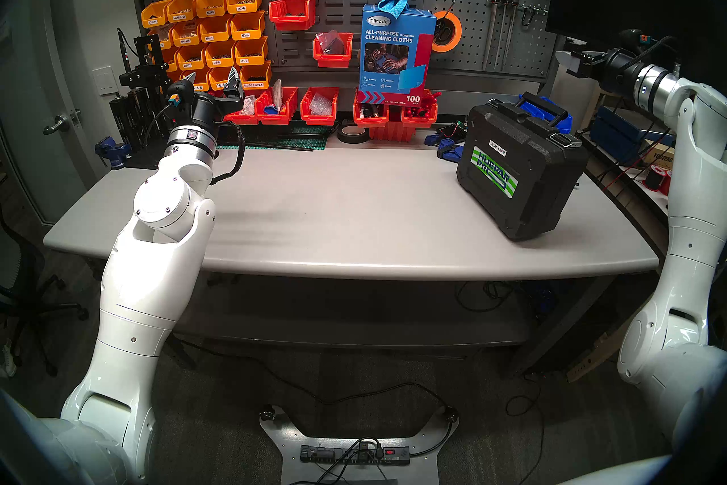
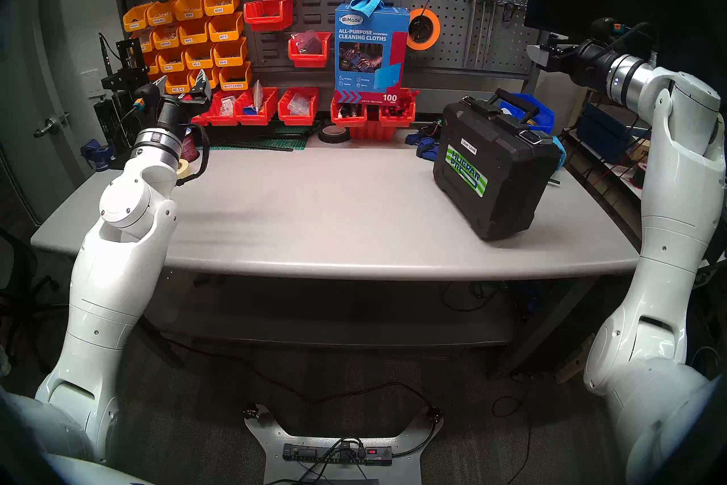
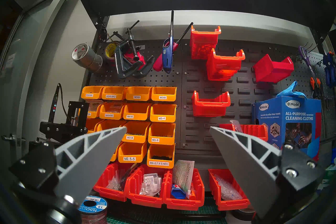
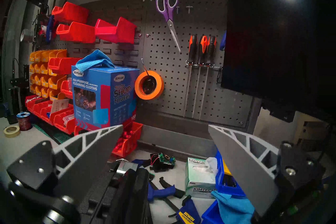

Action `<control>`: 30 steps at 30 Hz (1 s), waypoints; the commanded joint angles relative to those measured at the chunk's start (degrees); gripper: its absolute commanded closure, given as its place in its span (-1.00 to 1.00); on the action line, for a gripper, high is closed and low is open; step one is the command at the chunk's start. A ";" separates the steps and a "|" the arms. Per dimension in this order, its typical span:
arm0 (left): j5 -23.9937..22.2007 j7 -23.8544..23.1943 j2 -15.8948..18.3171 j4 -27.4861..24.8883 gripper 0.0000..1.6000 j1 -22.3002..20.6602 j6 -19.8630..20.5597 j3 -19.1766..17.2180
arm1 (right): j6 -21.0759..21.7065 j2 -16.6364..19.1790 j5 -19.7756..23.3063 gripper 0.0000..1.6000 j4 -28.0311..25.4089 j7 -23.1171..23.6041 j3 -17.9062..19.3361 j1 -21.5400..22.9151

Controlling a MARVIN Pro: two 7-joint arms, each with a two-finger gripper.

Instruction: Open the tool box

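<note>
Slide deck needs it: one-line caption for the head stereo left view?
Closed black tool box on the grey workbench, both open pincers, left and right, raised clear.

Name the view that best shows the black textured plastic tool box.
Head stereo left: the whole tool box shows, sticker, latch and handle. Head stereo right is nearly the same. Right wrist catches only a close, dark part. Left wrist shows none.

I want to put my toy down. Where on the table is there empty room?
The wide grey stretch of table between the left arm and the tool box is bare, up to the front edge. The back is crowded: red bins, a tape roll and blue clamps.
</note>
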 commanded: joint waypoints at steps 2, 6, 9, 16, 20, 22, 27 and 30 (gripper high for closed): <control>0.00 -0.01 0.02 -0.52 -1.00 -0.54 -0.07 -0.08 | 1.70 -2.88 -0.28 -1.00 -3.59 -1.21 0.40 -4.04; 0.00 -0.01 0.02 -0.52 -1.00 -0.54 -0.07 -0.08 | 1.62 -3.16 -0.80 -1.00 -5.14 -1.78 0.33 -5.86; 0.00 -0.01 0.02 -0.52 -1.00 -0.54 -0.07 -0.08 | 1.05 -3.35 -1.39 -1.00 -6.35 -2.62 0.45 -6.89; 0.00 -0.01 0.02 -0.52 -1.00 -0.54 -0.07 -0.08 | 1.75 -2.55 -2.31 -1.00 -8.75 -2.45 1.60 -9.46; 0.00 -0.01 0.02 -0.52 -1.00 -0.54 -0.07 -0.08 | 2.99 -1.75 -2.67 -1.00 -9.95 -2.13 2.23 -10.24; 0.00 -0.01 0.02 -0.52 -1.00 -0.54 -0.07 -0.08 | 3.97 -0.98 -2.68 -1.00 -10.56 -1.53 2.53 -10.80; 0.00 -0.01 0.02 -0.52 -1.00 -0.54 -0.07 -0.08 | 5.48 0.26 -2.72 -1.00 -11.28 -0.40 3.26 -11.50; 0.00 -0.01 0.02 -0.52 -1.00 -0.54 -0.07 -0.08 | 5.89 0.59 -2.83 -1.00 -11.13 0.08 3.50 -11.49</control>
